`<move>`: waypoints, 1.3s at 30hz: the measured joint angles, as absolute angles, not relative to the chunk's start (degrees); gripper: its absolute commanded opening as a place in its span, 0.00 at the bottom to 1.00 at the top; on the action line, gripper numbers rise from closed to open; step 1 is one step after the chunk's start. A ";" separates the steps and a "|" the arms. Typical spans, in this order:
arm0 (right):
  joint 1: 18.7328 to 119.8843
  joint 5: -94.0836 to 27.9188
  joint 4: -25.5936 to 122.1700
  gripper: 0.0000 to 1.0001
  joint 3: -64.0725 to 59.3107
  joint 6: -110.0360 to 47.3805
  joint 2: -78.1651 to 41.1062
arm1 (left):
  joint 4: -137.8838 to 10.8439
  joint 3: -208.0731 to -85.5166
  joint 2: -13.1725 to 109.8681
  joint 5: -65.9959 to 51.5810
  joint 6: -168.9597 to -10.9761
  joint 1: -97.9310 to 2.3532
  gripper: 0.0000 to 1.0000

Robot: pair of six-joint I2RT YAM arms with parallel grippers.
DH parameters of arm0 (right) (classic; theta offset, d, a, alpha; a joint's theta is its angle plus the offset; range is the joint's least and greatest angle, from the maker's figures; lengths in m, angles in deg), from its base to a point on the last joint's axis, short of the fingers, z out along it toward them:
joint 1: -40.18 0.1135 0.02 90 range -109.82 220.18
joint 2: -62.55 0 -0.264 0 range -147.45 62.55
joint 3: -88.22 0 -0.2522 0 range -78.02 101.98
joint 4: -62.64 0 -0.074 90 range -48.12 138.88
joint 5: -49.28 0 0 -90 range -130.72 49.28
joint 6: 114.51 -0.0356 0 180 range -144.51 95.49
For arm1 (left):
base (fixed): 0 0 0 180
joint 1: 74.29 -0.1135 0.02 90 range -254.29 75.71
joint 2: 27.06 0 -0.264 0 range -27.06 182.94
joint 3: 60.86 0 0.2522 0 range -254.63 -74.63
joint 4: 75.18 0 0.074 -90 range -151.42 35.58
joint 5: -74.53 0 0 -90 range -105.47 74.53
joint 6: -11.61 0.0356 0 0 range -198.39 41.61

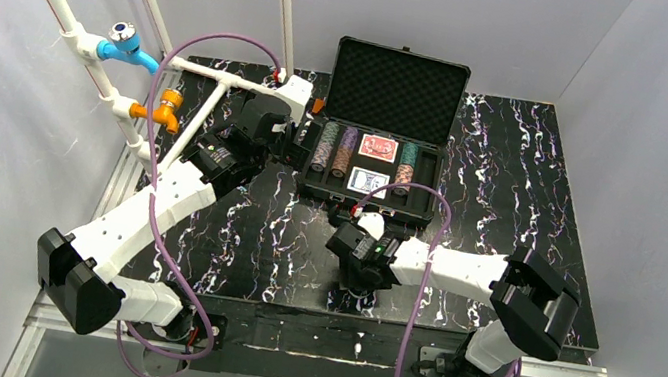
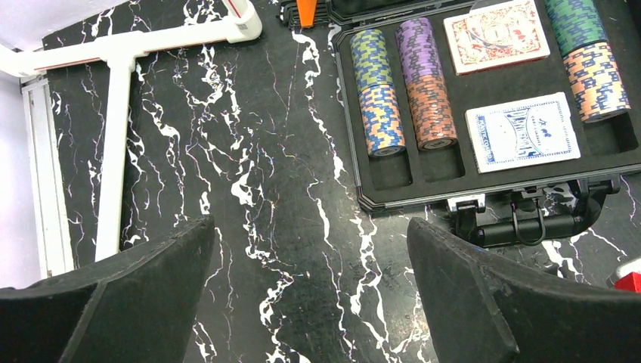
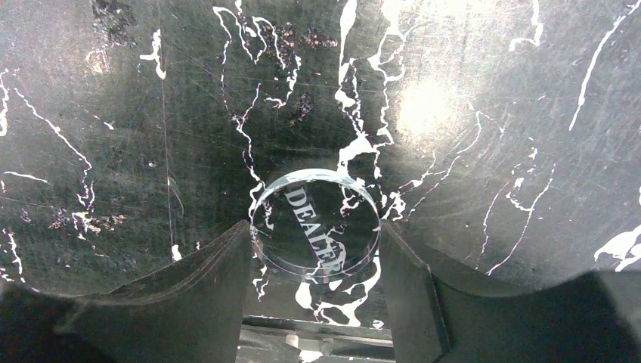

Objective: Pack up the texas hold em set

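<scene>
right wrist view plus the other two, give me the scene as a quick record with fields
briefcase: black, lid open and upright, foam lined
poker chips: striped, in rows in the foam slots
red-backed deck: in the case, lid side
blue-backed deck: in the case, handle side
dealer button: clear disc, flat on the table, outside the case
right gripper: fingers flank the button; grip unclear
left gripper: open, over bare table beside the case

Both arms were built of white links with black joint housings. The left arm (image 1: 149,210) had rows of small dark dots along its white shell, and the right arm (image 1: 450,263) had a bulky black elbow block. A purple cable (image 1: 222,37) ran from the left one and a second purple cable (image 1: 402,351) from the right. The left gripper (image 2: 310,249) and right gripper (image 3: 314,257) had matt black, wedge-shaped fingers with a grainy surface.
</scene>
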State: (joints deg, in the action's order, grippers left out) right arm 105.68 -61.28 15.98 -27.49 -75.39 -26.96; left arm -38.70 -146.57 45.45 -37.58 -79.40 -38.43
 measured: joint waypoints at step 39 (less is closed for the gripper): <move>87.84 -65.98 8.24 0.49 13.82 -57.20 -41.48 | -39.13 -146.22 45.04 -40.51 -78.97 -38.43 0.98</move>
